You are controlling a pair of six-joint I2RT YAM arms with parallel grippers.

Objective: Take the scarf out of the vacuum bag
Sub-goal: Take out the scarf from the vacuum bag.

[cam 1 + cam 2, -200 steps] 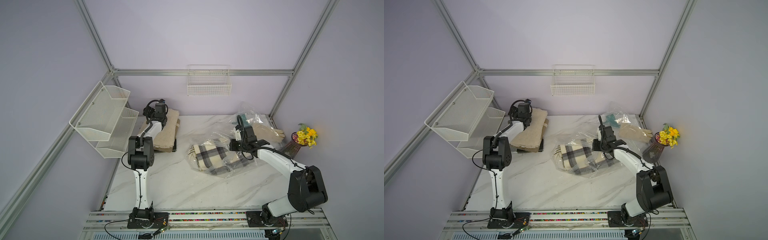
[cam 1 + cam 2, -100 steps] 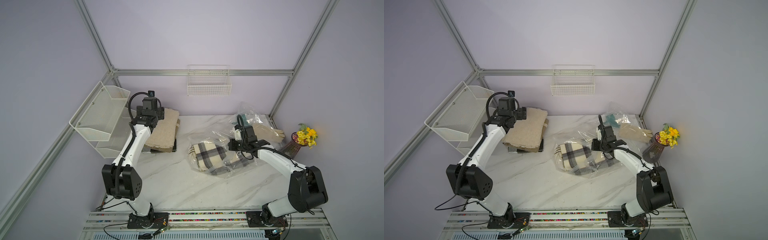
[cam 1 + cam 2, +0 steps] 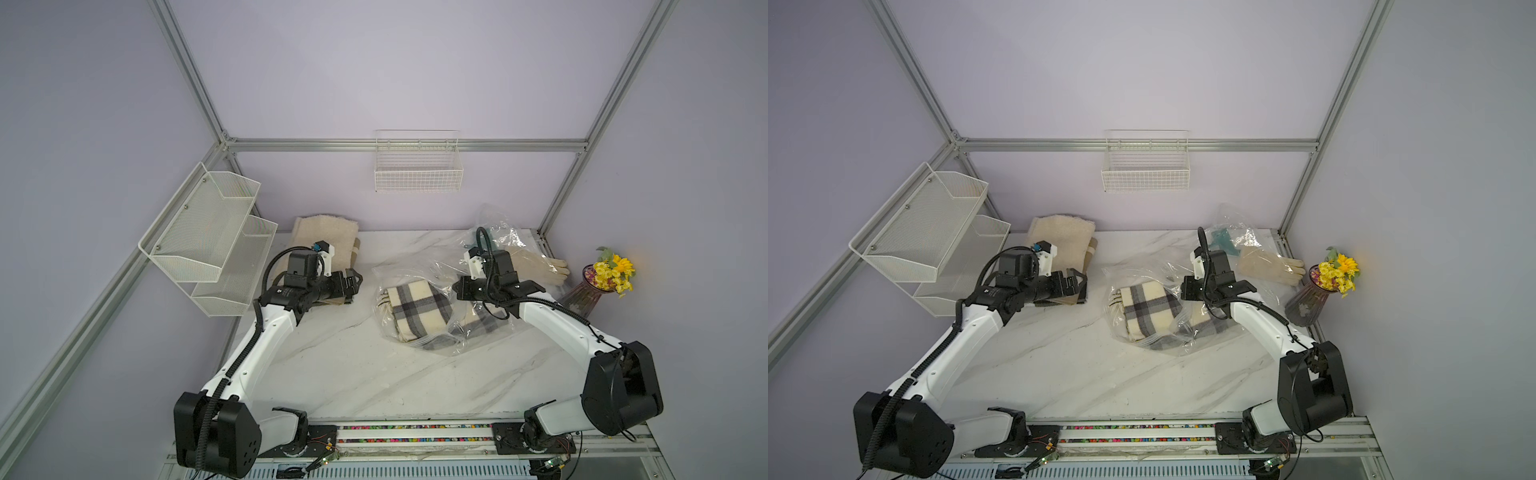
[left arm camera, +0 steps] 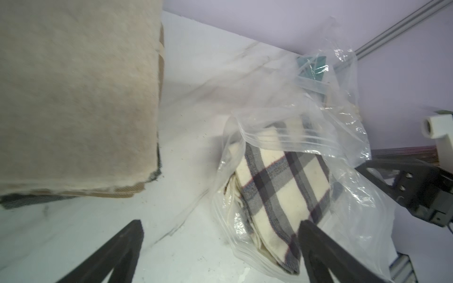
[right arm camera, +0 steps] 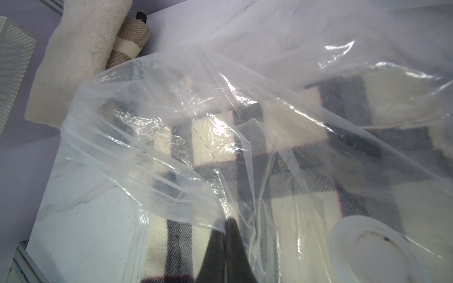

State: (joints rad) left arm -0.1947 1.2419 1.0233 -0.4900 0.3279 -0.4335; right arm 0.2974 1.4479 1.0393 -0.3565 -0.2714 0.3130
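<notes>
White wire-mesh shelves point(image 3: 208, 245) hang at the far left, with a folded beige towel point(image 3: 328, 232) beside them on the marble surface point(image 3: 353, 374). The left gripper point(image 3: 354, 283) hovers by the towel's near corner. Its jaws are spread wide and empty, and it points across at the vacuum bag point(image 3: 405, 272) but is well apart from it.

In the middle, the plaid scarf point(image 3: 419, 309) lies wholly inside that bag, so nothing is out yet. I judge the bag opened and held, with the reach, grasp and pull left to do.

The right gripper point(image 5: 226, 221) is clenched on a fold of the bag's film, holding it raised. Both wrist views show that pinch, but only the right one shows the round white valve cap point(image 5: 372, 252), which cannot be made out in the top views. The left wrist view shows the bag's mouth gaping toward the empty gripper.

Further right lie a pale glove point(image 3: 540, 268) and a vase of yellow flowers point(image 3: 611, 278).
</notes>
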